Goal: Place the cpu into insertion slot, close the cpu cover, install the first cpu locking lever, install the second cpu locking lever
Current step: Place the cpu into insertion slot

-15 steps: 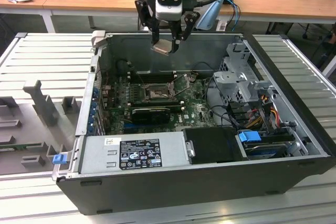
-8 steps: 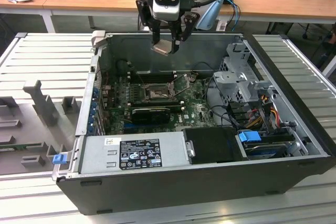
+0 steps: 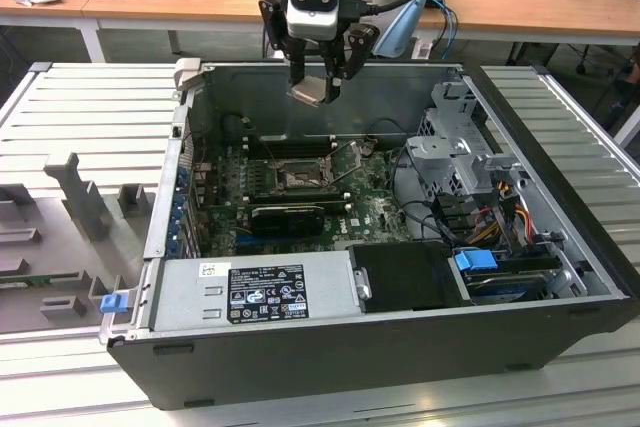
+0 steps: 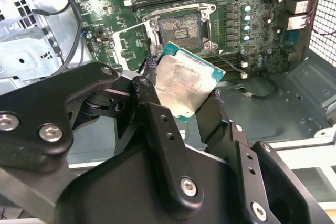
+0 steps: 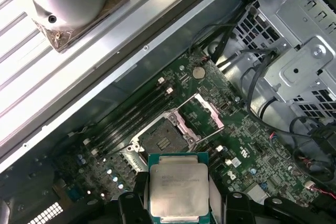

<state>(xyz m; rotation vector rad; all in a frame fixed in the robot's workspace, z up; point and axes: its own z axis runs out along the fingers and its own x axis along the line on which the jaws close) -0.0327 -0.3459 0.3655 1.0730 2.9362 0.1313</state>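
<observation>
Exterior view: pincer [image 3: 316,87] grips the cpu [image 3: 306,93], clear of the insertion slot [image 3: 298,180].

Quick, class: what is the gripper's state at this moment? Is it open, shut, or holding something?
The gripper is shut on the cpu, which is held in the air and not yet in the insertion slot.

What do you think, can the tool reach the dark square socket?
Probably yes. The tool, holding the pale silver square chip, hangs above the open dark case, and the black-rimmed square socket lies uncovered, its silver cover frame flipped aside.
</observation>
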